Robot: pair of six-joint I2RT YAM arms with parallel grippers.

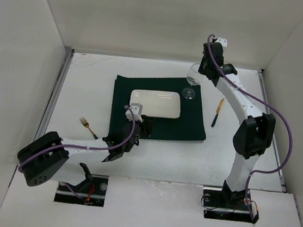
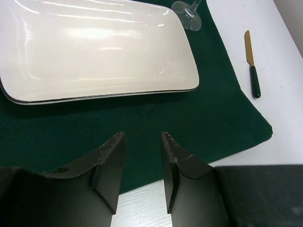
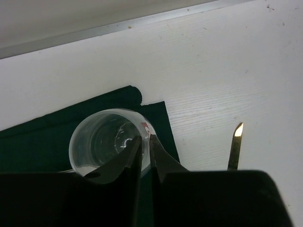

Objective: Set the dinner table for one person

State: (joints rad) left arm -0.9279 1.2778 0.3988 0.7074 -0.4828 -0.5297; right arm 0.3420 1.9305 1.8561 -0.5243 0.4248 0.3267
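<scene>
The right pincer (image 3: 146, 142) grips the wine glass (image 3: 102, 139) rim; settle its base flat on the mat (image 3: 38, 142) corner before letting go. The left pincer (image 2: 142, 158) hangs released.

The left arm (image 1: 76, 147) and the right arm (image 1: 239, 101) pair white tube links with bulky black joint housings. A purple cable (image 1: 290, 148) loops along each. The left tool (image 2: 142, 139) has matte black fingers (image 2: 111, 156) with scuffed edges. The right tool (image 3: 145, 142) is black too.

White dinner table (image 1: 89, 79), dark green mat (image 1: 194, 126), white plate (image 1: 155, 104), gold fork (image 1: 88, 126), gold-and-green knife (image 1: 218, 112), clear glass (image 1: 189, 93)
</scene>
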